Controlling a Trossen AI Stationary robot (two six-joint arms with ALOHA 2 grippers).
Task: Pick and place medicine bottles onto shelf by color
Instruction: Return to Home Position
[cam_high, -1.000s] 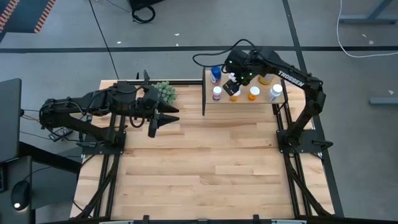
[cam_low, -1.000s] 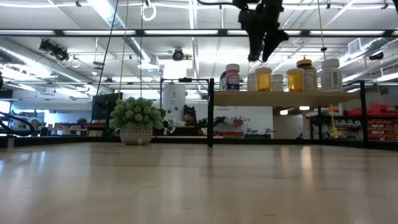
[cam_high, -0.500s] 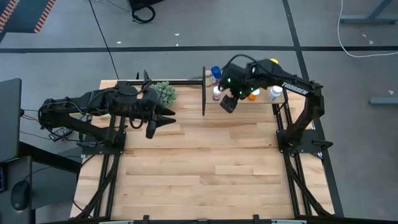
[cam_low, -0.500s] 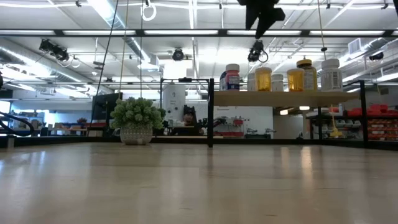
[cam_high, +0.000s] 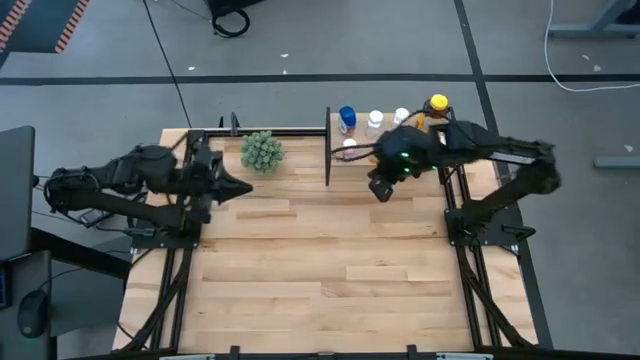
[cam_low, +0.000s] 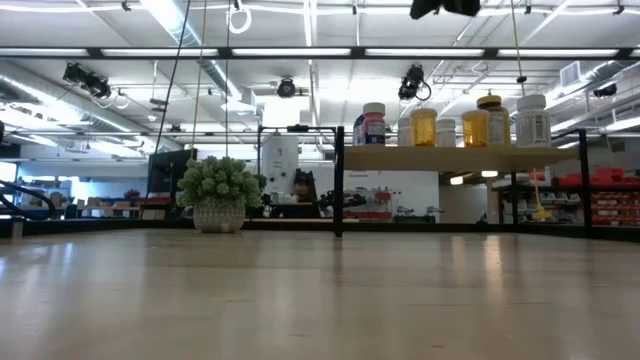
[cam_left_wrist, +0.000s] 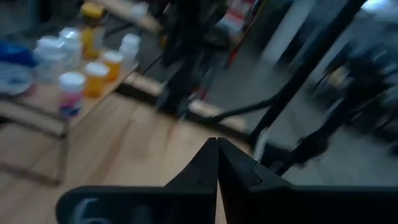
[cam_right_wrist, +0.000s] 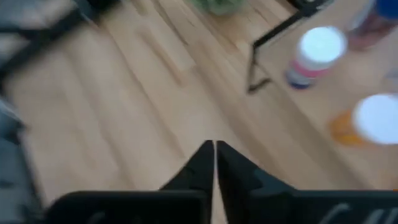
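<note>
The shelf (cam_low: 450, 156) stands at the table's far right, with a black upright edge (cam_high: 327, 146) on its left. Several medicine bottles stand on it: a blue one (cam_high: 347, 118), white ones (cam_high: 375, 120), an amber one with a yellow cap (cam_high: 437, 104), orange ones (cam_low: 424, 127) and a purple-labelled one (cam_right_wrist: 314, 56). My right gripper (cam_high: 380, 189) is shut and empty, high over the shelf's near edge. My left gripper (cam_high: 243, 188) is shut and empty at the table's far left, pointing toward the shelf.
A green spiky plant in a pot (cam_high: 262, 150) stands at the far edge, between my left gripper and the shelf. The slatted wooden tabletop (cam_high: 320, 270) stretches bare toward the near edge.
My right gripper has come away from above the bottles on the shelf, going up and toward the table's near edge; in the low view it has risen to the picture's top edge, where its tip still shows. My left arm has drawn back toward the table's left edge.
</note>
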